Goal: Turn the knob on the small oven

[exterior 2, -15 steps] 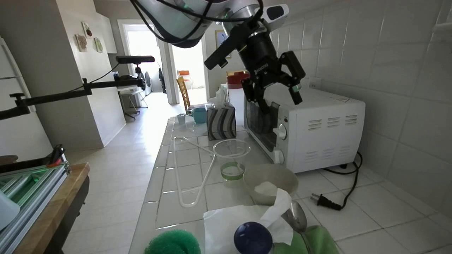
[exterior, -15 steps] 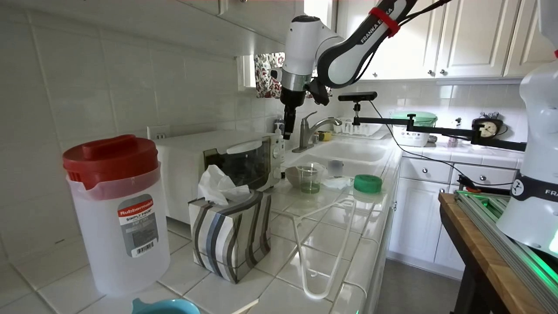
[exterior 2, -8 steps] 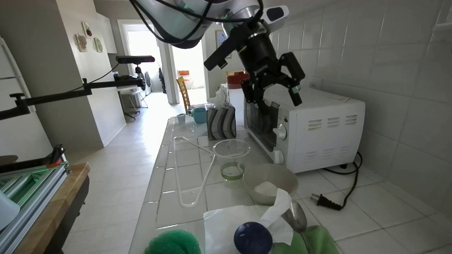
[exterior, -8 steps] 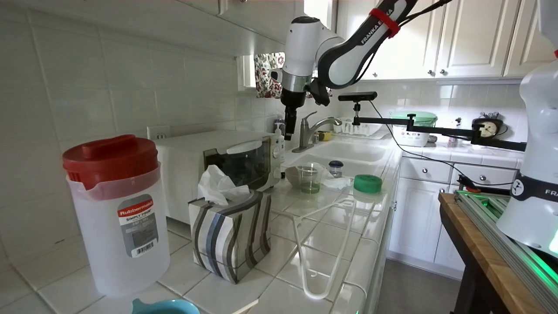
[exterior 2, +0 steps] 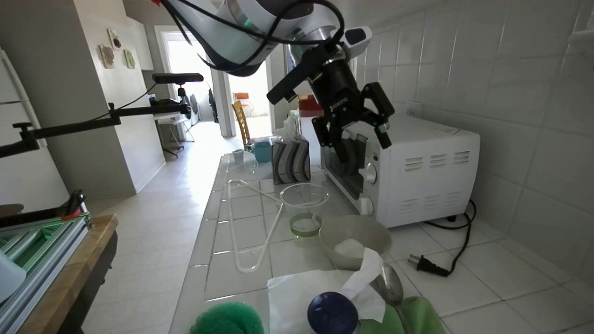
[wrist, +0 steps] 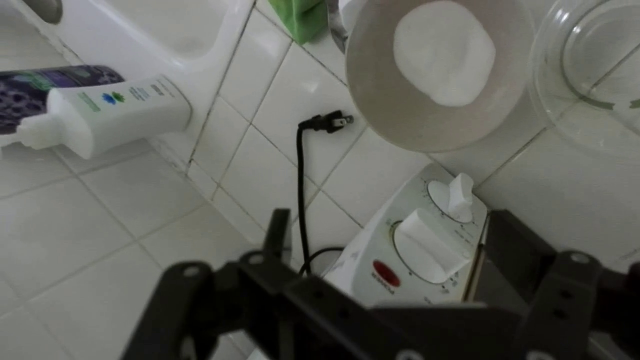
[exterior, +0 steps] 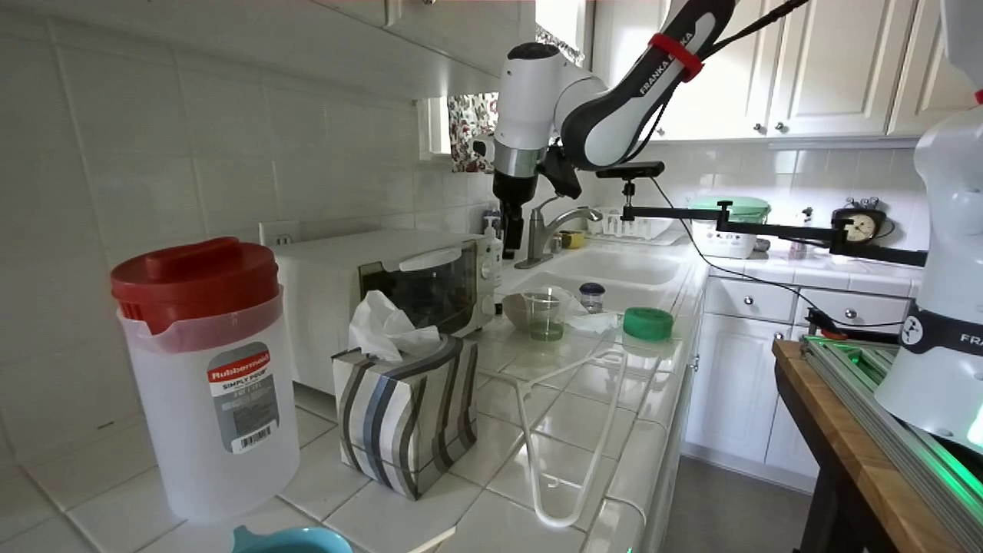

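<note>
The small oven (exterior: 330, 265) is a white box with a dark glass front. It also shows in an exterior view (exterior 2: 429, 178) with an upper knob (exterior 2: 369, 173) and a lower knob (exterior 2: 365, 205). In the wrist view, the upper knob (wrist: 431, 245) is large and white, beside a red oval power light; the lower knob (wrist: 454, 197) lies beyond it. My gripper (exterior 2: 364, 149) is open and empty, pointing down above the oven's front corner. In the wrist view, the fingers (wrist: 391, 222) appear on either side of the control panel, apart from the knobs.
A red-lidded jug (exterior: 207, 384) and tissue box (exterior: 407, 415) stand near the oven. A bowl (exterior 2: 355, 239), clear cup (exterior 2: 304, 208), white hanger-like frame (exterior 2: 234, 232) and loose power plug (exterior 2: 429, 265) lie on the counter. White tiled wall (exterior 2: 543, 102) is behind the oven.
The arm and gripper have lowered a little over the last half second. The gripper stays open. The oven and the other objects have not moved.
</note>
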